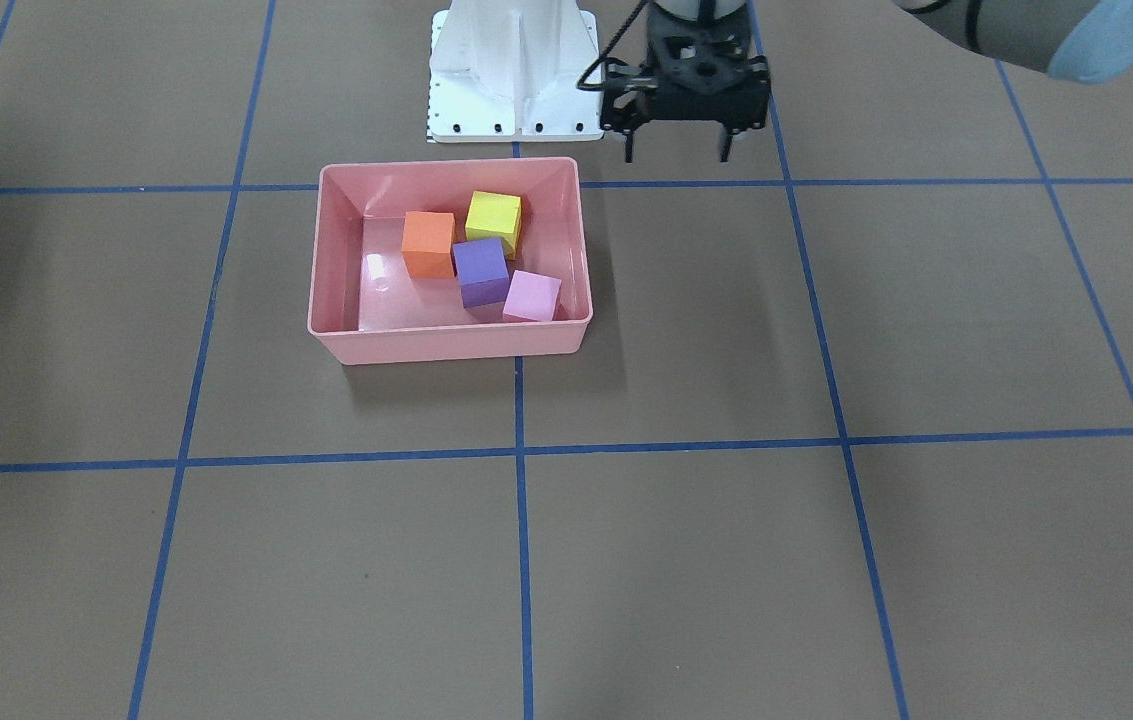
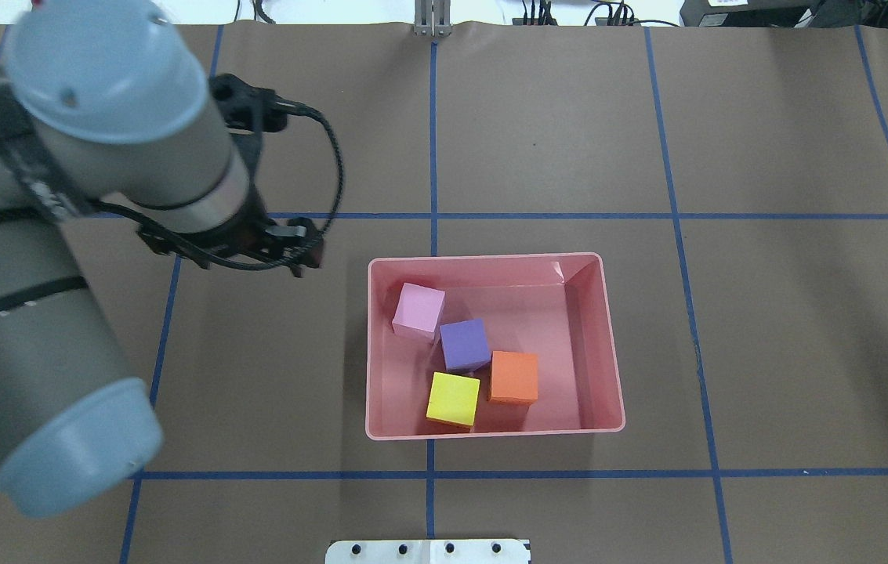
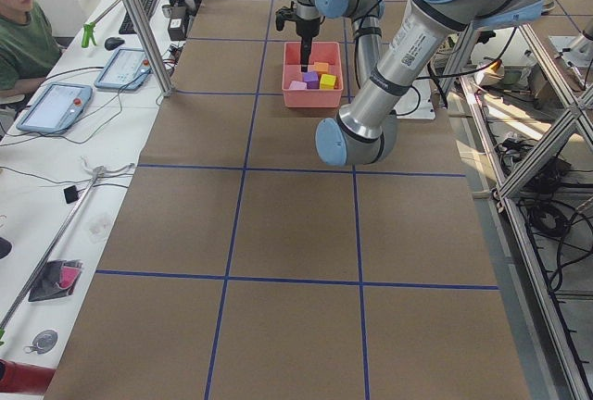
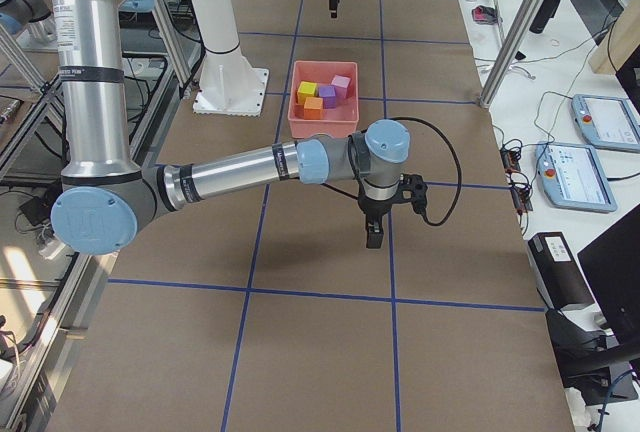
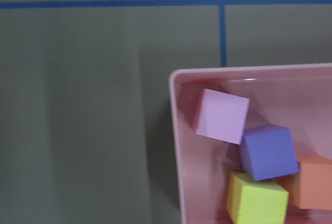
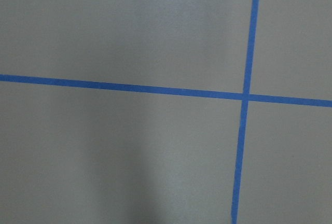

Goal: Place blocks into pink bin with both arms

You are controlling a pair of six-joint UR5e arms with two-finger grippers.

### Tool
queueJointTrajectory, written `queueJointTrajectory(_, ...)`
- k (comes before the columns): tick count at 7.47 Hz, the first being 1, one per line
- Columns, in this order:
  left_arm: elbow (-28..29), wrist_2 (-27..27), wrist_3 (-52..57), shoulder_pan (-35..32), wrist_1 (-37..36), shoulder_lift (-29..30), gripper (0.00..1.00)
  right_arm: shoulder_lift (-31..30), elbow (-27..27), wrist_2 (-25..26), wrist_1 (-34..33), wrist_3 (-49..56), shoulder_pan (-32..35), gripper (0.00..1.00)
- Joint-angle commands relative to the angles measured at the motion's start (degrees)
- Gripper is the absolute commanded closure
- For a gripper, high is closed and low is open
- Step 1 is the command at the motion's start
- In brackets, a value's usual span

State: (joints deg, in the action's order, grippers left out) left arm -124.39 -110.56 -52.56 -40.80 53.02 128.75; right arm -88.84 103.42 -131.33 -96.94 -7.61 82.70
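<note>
The pink bin (image 1: 446, 345) (image 2: 491, 256) sits mid-table in front of the robot's base. All four blocks lie inside it: orange (image 1: 428, 243), yellow (image 1: 493, 218), purple (image 1: 480, 268) and light pink (image 1: 532, 296). The left wrist view shows the bin's corner (image 5: 176, 146) with the light pink block (image 5: 222, 116) and the purple block (image 5: 267, 151). My left gripper (image 1: 676, 155) (image 2: 299, 254) is open and empty, hanging beside the bin on its left side. My right gripper (image 4: 373, 237) shows only in the exterior right view and at the top edge of the left view, away from the bin; I cannot tell its state.
The white base pedestal (image 1: 514, 70) stands just behind the bin. My left arm's large elbow (image 2: 75, 439) hangs over the table's left part. Blue tape lines grid the brown table. An operator (image 3: 23, 30) sits at a side desk.
</note>
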Motion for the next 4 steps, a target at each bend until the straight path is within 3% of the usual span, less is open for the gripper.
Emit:
queueJointTrajectory(1,-0.62,-1.58,23.79,-17.29,0.50,-12.86,0.00,-2.03,0.56,0.02,0.17,-0.03,0.62,0.01)
queueJointTrajectory(4,13.42,-10.89,64.02,-39.54,13.12,-22.98,0.00,-3.35,0.20,-0.06,0.17,-0.03,1.14,0.01)
